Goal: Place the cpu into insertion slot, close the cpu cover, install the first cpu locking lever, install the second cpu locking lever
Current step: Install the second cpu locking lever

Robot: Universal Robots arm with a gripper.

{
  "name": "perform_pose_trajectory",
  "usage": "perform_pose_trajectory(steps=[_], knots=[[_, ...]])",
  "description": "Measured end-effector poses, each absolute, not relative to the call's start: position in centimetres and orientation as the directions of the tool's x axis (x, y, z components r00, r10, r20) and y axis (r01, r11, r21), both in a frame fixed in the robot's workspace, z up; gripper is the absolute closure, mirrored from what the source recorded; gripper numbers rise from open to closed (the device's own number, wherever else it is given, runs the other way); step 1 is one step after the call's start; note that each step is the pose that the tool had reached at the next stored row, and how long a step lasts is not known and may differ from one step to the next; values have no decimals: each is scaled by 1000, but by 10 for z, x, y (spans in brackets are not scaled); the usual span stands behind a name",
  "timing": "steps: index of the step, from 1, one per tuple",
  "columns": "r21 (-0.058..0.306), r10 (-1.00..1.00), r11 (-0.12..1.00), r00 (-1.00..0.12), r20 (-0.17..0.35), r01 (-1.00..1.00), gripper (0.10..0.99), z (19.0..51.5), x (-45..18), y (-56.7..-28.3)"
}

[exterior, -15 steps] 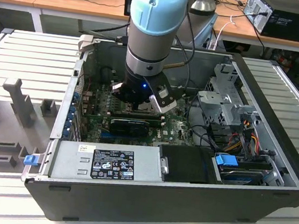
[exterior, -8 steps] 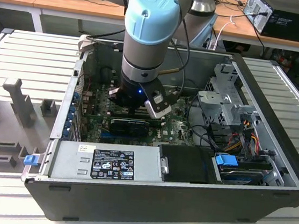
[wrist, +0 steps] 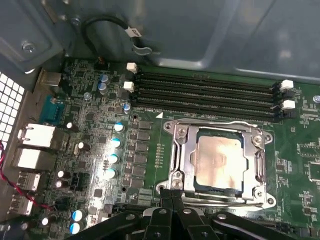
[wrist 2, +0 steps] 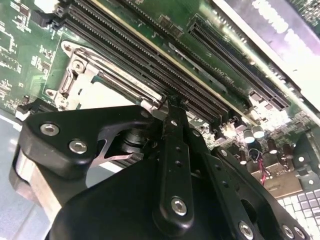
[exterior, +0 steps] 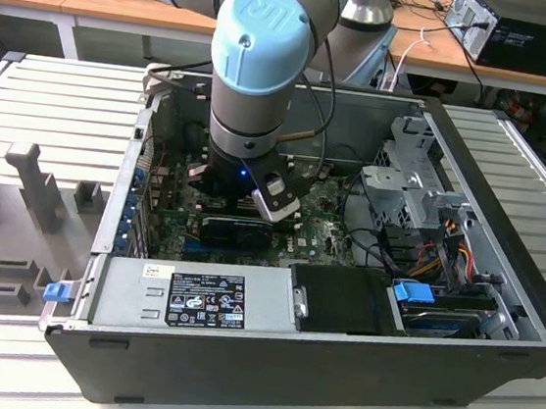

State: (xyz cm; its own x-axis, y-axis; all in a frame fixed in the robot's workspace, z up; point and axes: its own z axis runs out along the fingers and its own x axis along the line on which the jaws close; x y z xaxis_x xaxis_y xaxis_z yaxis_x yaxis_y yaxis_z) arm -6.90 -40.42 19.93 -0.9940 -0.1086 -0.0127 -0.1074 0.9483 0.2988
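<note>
So the arm is reaching straight down into the open PC case (exterior: 504, 251), with the gripper (wrist: 171, 192) sitting right at the edge of the insertion slot (wrist: 172, 150) on the green motherboard (wrist: 145, 165). In the first wrist view the two black fingertips (wrist: 176, 189) are pressed together, jaws basically closed with no gap between them, and their tips sit right against the socket's metal rim. I can't see anything pinched between them.

The cpu (wrist: 218, 159) is already lying flat in the socket, silver top facing up, and the cpu cover (wrist: 187, 145) is down over it, its square window framing the chip. A thin locking lever (wrist: 259, 165) runs along the far side of the socket from the fingertips' corner; whether it's hooked down I can't tell.

The long black memory slots (wrist: 205, 92) run just beside the socket, on the side away from the gripper. A row of small round capacitors (wrist: 114, 150) stands a little off the socket, toward the rear port blocks.

In the second wrist view the gripper (wrist 2: 174, 107) tip sits next to the socket frame (wrist 2: 80, 75), with the memory slots (wrist 2: 150, 55) running right past it.

In the exterior view the arm's blue-capped wrist (exterior: 261, 50) hangs above the board, and the silver power supply (exterior: 193, 299) lies along the case's near wall.
</note>
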Motion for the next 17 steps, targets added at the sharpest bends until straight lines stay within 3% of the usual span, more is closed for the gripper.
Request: perform_pose_trajectory(steps=[12,17], knots=[[336,-108,936,-994,-17,-107,980,192,-76,-406],[339,-108,935,-994,-18,-107,980,215,-76,-406]])
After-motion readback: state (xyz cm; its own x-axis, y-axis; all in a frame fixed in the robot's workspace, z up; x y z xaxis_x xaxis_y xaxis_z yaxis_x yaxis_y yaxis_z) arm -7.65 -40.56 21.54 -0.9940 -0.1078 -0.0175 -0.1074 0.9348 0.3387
